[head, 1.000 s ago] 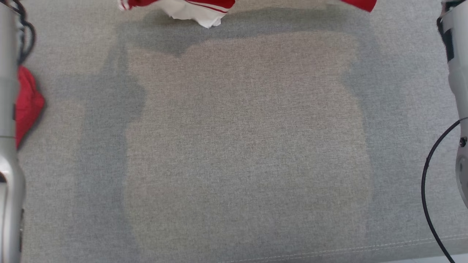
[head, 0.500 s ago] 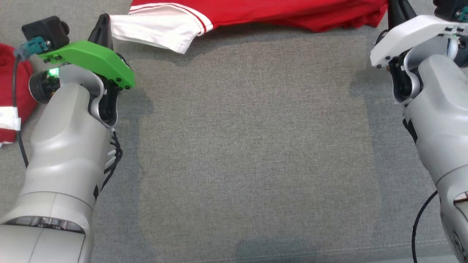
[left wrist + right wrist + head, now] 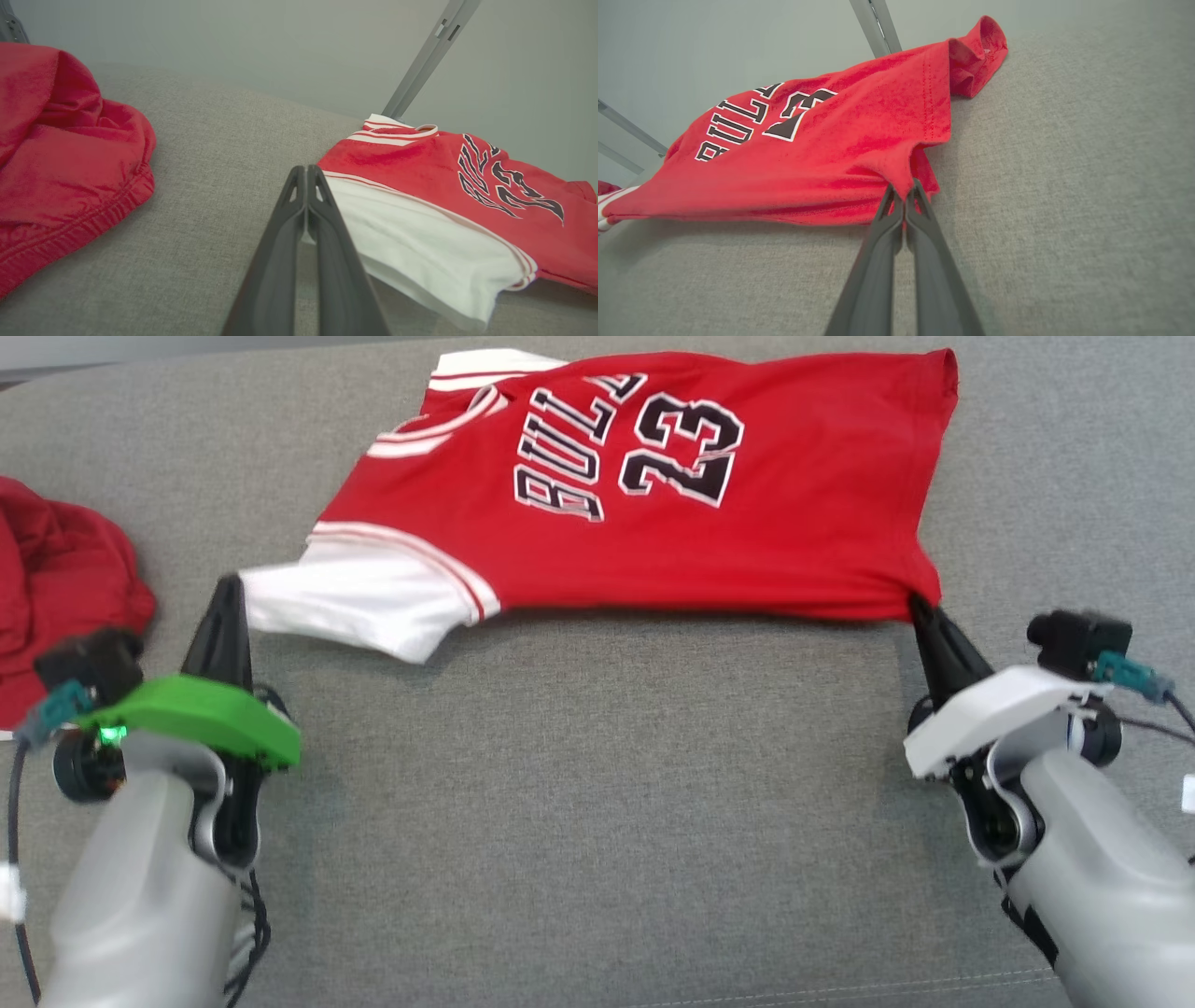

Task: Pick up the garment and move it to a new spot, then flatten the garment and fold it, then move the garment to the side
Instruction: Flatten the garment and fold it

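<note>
The jersey (image 3: 653, 523) lies at the far side of the tabletop (image 3: 597, 803), which is covered in grey woven cloth with a fine, even grain. It's a soft red knit, spread mostly flat and face up. Black block lettering edged in white and the number 23 run across the chest, and the neck has white-and-red striped trim. The near sleeve is white with thin red stripes at its seam. It hangs a little clear of the cloth and throws a shadow under itself.

My left claw (image 3: 229, 583) is a pair of long, dark, tapering fingers pressed flat together. From the left wrist view (image 3: 306, 170) a sliver of white shows between them, so I read it as pinching the sleeve's corner. That arm comes up from the lower left, with its green wrist cover (image 3: 201, 719) nearly level.

My right claw (image 3: 917, 605) is closed too, nipping the jersey's near hem corner. The right wrist view (image 3: 903, 191) shows the red knit bunched into folds where it's gripped, with a double line of stitching along the hem. The right arm reaches in from the lower right and angles inward, its wrist under a white cover (image 3: 990, 714).

At the far left sits a crumpled red heap (image 3: 56, 579) of fleecier cloth with a ribbed edge, apart from the jersey.
</note>
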You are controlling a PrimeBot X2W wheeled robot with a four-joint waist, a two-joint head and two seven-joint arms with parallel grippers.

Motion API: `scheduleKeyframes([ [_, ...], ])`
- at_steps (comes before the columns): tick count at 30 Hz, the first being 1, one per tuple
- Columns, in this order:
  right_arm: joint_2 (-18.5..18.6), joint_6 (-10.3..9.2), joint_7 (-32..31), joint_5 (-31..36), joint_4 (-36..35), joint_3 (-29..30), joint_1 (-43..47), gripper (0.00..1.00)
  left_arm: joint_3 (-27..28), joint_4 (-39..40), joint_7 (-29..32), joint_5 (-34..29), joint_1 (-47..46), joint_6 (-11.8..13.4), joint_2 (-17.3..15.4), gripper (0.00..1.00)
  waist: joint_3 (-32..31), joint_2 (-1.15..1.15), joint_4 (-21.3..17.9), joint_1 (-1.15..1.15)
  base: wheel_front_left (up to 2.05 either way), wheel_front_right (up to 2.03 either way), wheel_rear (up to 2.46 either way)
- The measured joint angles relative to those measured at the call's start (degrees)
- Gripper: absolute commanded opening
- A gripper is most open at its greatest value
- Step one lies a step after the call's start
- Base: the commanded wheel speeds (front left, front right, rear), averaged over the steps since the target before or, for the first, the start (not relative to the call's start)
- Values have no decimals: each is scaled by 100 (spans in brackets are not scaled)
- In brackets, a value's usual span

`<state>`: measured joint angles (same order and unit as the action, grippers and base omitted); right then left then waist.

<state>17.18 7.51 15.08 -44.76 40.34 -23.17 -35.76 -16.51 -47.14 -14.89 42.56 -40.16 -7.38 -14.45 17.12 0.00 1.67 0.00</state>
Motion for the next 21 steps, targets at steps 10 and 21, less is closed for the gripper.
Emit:
scheduleKeyframes([
  [10, 442, 1, -41, -226, -1162, -126, 1869, 0, 67, 3221, 550, -278, 3133, 1051, -367, 0, -586, 0, -96, 0, 0, 0, 0],
  [21, 739, 1, -898, 398, -2327, 870, 3828, 0, -244, 7185, 2424, -515, 6007, 2865, -1101, 0, -1140, 0, 101, 0, 0, 0, 0],
])
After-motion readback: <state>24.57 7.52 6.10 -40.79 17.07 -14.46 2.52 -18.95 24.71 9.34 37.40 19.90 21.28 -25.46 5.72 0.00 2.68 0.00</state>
